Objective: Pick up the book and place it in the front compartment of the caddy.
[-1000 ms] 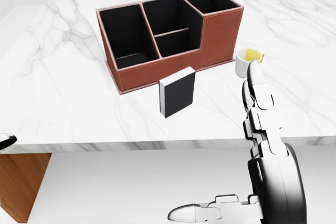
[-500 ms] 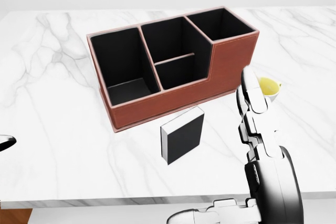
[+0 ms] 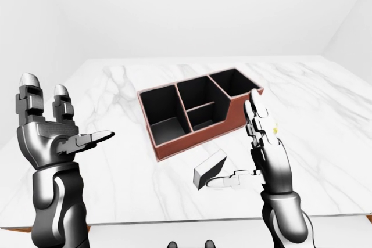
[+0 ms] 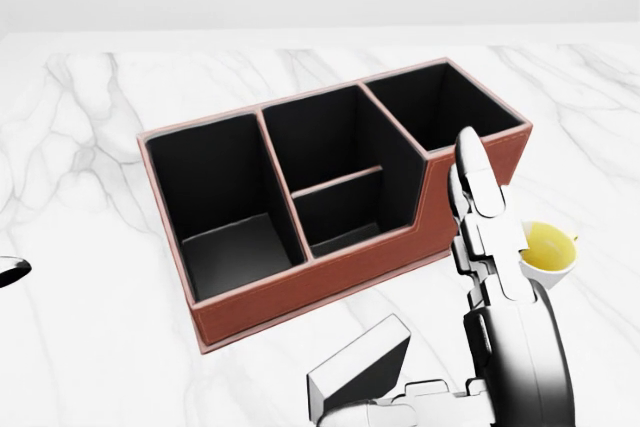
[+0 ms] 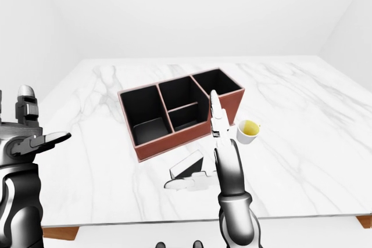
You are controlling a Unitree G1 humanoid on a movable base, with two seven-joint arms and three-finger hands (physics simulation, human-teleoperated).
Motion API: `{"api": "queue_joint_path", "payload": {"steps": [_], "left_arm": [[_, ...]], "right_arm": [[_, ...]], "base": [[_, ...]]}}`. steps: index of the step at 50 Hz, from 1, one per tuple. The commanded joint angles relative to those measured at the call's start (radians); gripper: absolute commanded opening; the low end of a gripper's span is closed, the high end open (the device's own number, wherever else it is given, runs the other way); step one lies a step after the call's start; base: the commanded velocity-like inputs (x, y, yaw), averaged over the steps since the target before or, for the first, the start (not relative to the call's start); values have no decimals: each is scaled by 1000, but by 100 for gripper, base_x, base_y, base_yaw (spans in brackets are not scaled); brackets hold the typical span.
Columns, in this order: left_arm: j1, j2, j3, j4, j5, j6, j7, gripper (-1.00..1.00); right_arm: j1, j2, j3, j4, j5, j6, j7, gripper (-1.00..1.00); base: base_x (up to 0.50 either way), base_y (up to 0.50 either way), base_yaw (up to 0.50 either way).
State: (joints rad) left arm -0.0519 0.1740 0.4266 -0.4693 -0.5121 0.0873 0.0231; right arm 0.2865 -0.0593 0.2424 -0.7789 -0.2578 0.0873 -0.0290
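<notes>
The caddy (image 4: 300,297) is brown outside and black inside, with several empty compartments, and stands on the white marble table (image 3: 116,196). The book (image 4: 362,372), dark-covered with white page edges, stands just below the caddy's long wall in the head view. My right hand (image 3: 244,155) is open beside the book's right side, its fingers (image 4: 478,209) pointing up and its thumb (image 3: 225,182) reaching left under the book. Whether the thumb touches the book I cannot tell. My left hand (image 3: 65,121) is raised far to the left, open and holding nothing.
A white cup (image 5: 249,132) with yellow contents sits to the right of the caddy, close behind my right hand's fingers. The table's near edge (image 3: 174,223) runs along the bottom of the eye views. White walls surround the table.
The camera has moved closer to the table, so the caddy, book and cup have grown and slid down the head view. My right hand keeps its pose and now stands beside the book.
</notes>
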Motion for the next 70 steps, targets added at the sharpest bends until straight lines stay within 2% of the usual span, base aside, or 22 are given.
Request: {"api": "queue_joint_path", "payload": {"steps": [1,25,41,57,63,70], "left_arm": [[2,1,6,-7,-5,0,1,100],[0,2,3,0,-4,0,2,100],[-2,4,5,2,-5,0,2,100],[0,3,6,-3,-7,0,3,100],[5,-1,-1,-7,-1,0,-2,100],[3,1,6,-17,-7,0,1,100]], "right_arm": [[3,-2,0,11,0,0,0,98],[-2,8,-3,-5,0,0,-12,98],[-5,-4,13,3,-27,0,-20,98],[-5,4,0,10,6,0,-19,98],[35,-9,13,0,17,0,-17,98],[99,-46,-4,-133,11,0,40,98]], "base": [[50,0,0],[50,1,0],[0,1,0],[0,10,0],[0,0,0],[0,0,0]]}}
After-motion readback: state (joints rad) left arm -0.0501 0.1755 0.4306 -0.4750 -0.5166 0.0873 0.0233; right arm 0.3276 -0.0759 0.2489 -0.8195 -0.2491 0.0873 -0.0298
